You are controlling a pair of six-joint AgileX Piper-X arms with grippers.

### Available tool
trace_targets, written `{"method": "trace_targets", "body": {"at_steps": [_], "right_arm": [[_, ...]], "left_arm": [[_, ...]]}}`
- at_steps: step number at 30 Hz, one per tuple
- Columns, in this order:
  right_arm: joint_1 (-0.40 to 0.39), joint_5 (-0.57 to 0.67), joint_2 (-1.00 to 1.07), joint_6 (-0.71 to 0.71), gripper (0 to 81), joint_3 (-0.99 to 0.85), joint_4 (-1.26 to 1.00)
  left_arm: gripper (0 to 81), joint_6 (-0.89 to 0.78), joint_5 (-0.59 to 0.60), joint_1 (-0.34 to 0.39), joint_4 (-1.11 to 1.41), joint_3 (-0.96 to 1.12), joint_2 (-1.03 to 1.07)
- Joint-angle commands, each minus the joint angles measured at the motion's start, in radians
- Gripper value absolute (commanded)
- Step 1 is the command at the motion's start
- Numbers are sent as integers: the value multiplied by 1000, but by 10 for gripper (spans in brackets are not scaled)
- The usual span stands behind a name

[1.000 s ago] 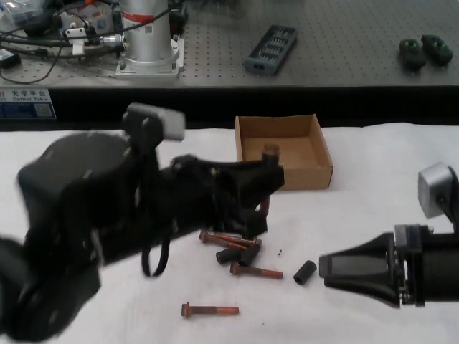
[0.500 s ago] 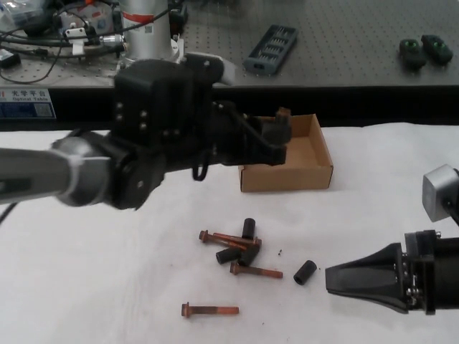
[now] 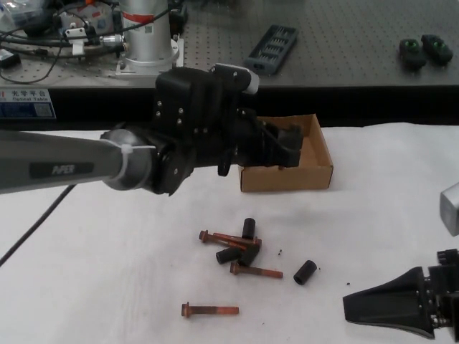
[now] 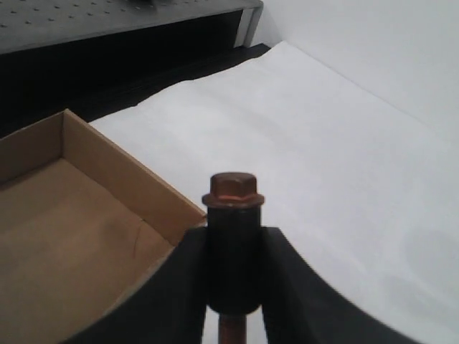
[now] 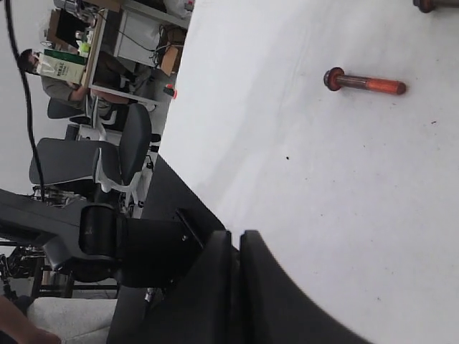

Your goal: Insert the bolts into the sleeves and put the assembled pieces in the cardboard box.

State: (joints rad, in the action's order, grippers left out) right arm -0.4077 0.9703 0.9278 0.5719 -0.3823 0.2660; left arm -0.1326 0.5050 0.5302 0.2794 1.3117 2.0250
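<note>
Left gripper (image 4: 234,247) is part-closed and clamped on an assembled piece: black sleeve (image 4: 234,272) pinched between both fingers, bolt (image 4: 233,188) through it, with the hex head sticking out past the fingertips and the shank showing at the sleeve's other end. It holds the piece upright between the fingers. Cardboard box (image 3: 287,179) is right under this gripper; in the left wrist view one box wall runs just behind a finger and the box floor is bare brown card. Right gripper (image 5: 234,247) sits high over the white cloth (image 3: 107,287), well away from the box, with its fingers pressed together and nothing in them. A lone bolt (image 3: 209,310) lies flat on the cloth well ahead of its fingertips. Between the two grippers, nearer the right one, is a loose sleeve (image 3: 305,272) on its side. Just beyond that sleeve is a small pile of bolts and sleeves (image 3: 233,247), touching and overlapping.
</note>
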Motion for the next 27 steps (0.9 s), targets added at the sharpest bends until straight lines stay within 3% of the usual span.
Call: {"method": "trace_targets", "body": {"at_steps": [1, 17, 27], "right_arm": [[-3, 4, -20, -11, 44, -3, 10], [-3, -33, -151, -11, 43, -3, 117], [-3, -36, -150, -9, 43, -3, 117]], "left_arm": [[20, 34, -15, 0, -2, 34, 9], [20, 117, -76, -61, -235, 300, 140], [20, 147, -92, -67, -316, 330, 164]]}}
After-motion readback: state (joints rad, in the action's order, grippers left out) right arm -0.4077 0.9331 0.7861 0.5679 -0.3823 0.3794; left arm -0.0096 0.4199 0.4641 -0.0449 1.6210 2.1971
